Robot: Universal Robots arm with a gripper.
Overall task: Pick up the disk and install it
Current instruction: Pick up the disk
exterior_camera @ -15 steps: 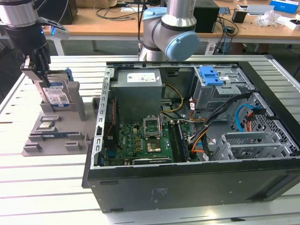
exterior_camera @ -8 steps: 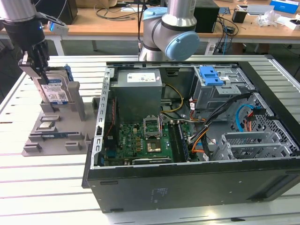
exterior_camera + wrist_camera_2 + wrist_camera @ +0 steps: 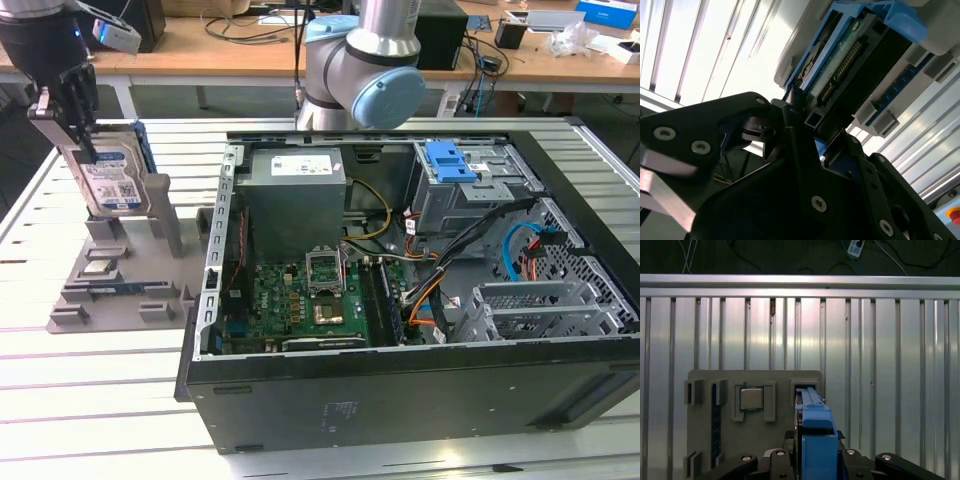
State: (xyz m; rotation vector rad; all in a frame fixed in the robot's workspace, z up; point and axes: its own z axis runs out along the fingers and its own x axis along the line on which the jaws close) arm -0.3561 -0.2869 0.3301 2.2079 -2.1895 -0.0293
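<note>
The disk (image 3: 110, 182) stands upright on its edge at the exterior view's left, silver with a white-and-blue label and a blue frame. Its lower end sits at the slot of a grey holder (image 3: 120, 290). My gripper (image 3: 68, 125) comes down from above and is shut on the disk's upper part, one finger on each flat side. In the first wrist view the disk's blue edge (image 3: 815, 435) runs between the black fingers (image 3: 742, 462). In the second wrist view the disk's connector end (image 3: 840, 65) juts out beyond the fingers (image 3: 805, 165).
A processor chip (image 3: 751, 399) lies in a pocket of the holder beside the disk. The open computer case (image 3: 400, 390) lies at the exterior view's right, with a grey power supply (image 3: 295, 190), a motherboard and a drive bay carrying a blue clip (image 3: 450, 162). The arm's base (image 3: 360, 60) stands behind it.
</note>
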